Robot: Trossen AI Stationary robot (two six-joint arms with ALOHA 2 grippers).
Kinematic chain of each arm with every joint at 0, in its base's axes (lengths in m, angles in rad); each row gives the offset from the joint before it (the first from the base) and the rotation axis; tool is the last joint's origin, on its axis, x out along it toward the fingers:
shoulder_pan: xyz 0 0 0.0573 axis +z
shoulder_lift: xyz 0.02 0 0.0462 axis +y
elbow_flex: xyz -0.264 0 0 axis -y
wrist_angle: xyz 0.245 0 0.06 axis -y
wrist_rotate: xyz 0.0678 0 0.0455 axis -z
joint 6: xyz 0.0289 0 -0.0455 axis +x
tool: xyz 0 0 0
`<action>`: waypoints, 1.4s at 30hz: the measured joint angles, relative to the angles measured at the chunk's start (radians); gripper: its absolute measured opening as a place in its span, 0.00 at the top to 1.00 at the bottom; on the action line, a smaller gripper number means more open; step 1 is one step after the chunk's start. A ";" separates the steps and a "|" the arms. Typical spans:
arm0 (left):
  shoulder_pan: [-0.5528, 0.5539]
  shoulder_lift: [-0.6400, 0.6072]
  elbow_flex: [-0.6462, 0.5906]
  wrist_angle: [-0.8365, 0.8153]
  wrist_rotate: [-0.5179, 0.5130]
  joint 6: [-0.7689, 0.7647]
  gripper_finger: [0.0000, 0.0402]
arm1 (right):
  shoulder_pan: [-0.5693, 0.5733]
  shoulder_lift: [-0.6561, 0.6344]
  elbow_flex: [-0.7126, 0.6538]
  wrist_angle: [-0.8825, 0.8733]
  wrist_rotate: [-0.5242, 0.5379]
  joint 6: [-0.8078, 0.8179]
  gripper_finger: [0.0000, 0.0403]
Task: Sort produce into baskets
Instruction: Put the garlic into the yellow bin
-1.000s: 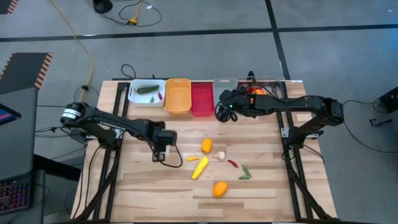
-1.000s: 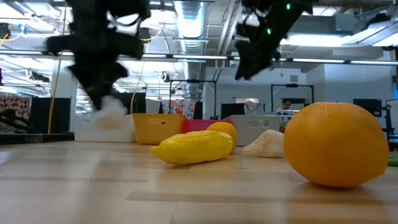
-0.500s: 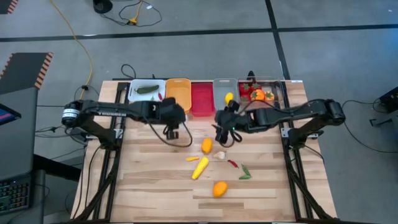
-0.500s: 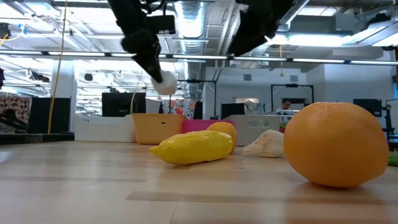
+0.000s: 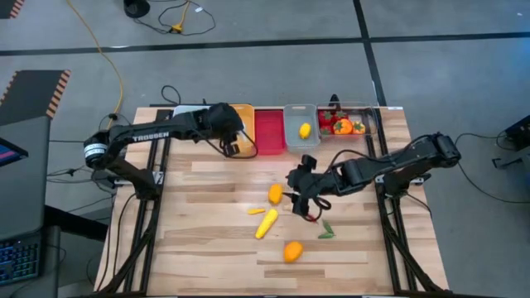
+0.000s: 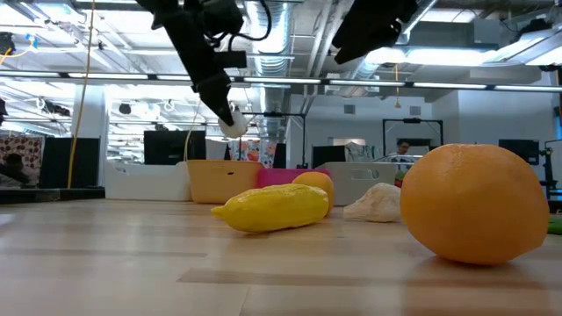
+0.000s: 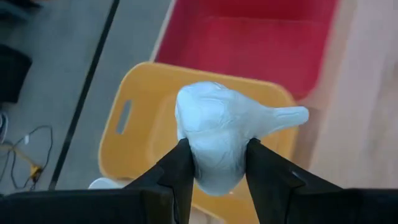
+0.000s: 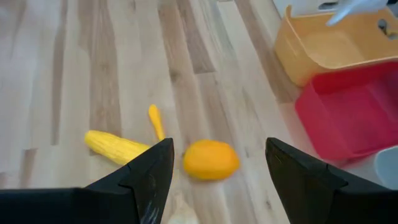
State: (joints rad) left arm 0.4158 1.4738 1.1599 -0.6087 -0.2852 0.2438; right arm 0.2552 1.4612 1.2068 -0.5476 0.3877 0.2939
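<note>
White garlic point(image 7: 217, 140) sat clenched between the fingers point(image 7: 177, 171) of the left end effector point(image 5: 233, 142), hanging over the orange bin point(image 7: 149, 124) with the red bin point(image 7: 261, 46) just beyond it. A second earlier that end effector had been low over the bench point(image 5: 207, 240) well to the left of the loose produce; it had since lifted the garlic and carried it back to the row of bins, which suggested the drop was the next step, though which bin was meant for it I could not tell.

Loose on the bench were an orange pepper point(image 5: 275, 194), a corn cob point(image 5: 266, 223), a small yellow piece point(image 5: 256, 211) beside the cob, a second garlic point(image 6: 376, 204), a red chilli point(image 5: 310, 218), a green piece point(image 5: 326, 229) and an orange fruit point(image 5: 291, 251) nearest the front edge. A lemon point(image 5: 305, 130) lay in the grey bin point(image 5: 300, 112), and red and orange pieces filled the clear bin point(image 5: 368, 124).

The right end effector point(image 5: 305, 192) had swung away from the bins and hovered with its fingers point(image 8: 146, 177) spread and empty, high above the bench to the right of the pepper. That placed it to take another piece, most likely the pepper, while the left arm unloaded, so roughly half the sorting seemed left.
</note>
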 joint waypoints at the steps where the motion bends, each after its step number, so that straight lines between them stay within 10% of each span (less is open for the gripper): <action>1: 0.013 0.000 0.000 0.000 0.000 0.000 0.72 | 0.005 0.000 0.000 0.000 0.000 0.013 0.30; 22: 0.119 0.001 0.000 0.047 0.012 -0.030 0.40 | 0.091 0.208 0.000 -0.061 -0.012 0.099 0.30; 42: 0.119 0.001 0.000 0.039 0.020 -0.023 0.39 | -0.002 0.424 0.000 -0.178 -0.145 0.091 0.30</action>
State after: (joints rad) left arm 0.5348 1.4750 1.1599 -0.5699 -0.2651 0.2203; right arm 0.2536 1.8855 1.2064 -0.7255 0.2427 0.3844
